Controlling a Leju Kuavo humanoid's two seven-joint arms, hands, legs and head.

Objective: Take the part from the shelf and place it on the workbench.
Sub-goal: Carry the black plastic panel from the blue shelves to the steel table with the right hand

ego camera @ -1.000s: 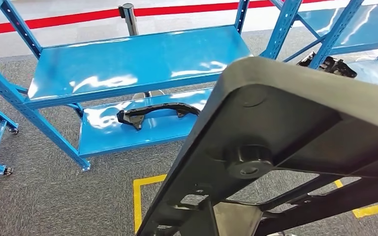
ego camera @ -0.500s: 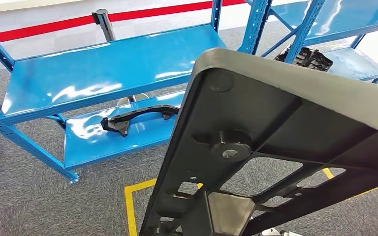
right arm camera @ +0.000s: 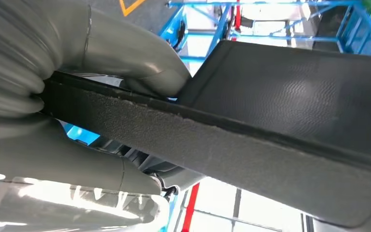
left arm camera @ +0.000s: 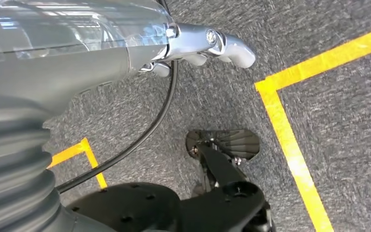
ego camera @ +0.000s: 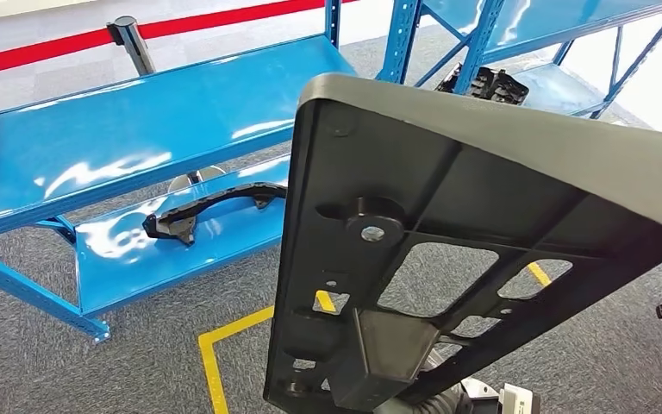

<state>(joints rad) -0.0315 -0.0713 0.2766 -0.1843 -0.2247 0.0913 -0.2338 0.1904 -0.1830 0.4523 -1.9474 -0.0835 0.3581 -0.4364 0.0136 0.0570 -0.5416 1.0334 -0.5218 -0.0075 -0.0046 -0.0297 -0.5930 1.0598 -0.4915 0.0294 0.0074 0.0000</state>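
My right robot hand [right arm camera: 77, 106] grips the black part [ego camera: 483, 241]; no legible writing. Left robot hand [left arm camera: 207, 46]: empty.

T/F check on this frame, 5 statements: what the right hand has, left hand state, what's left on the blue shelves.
1. The right hand grips the large black panel part by its edge. True.
2. The left hand holds a second part. False: it hangs over the grey carpet with nothing in it, fingers stretched out, only slightly bent.
3. A curved black part lies on the lower blue shelf. True.
4. The upper blue shelf above that curved part is stacked with boxes. False: its surface is bare.
5. The panel part already rests on a workbench. False: it is held up in the air, tilted, with yellow floor tape below.
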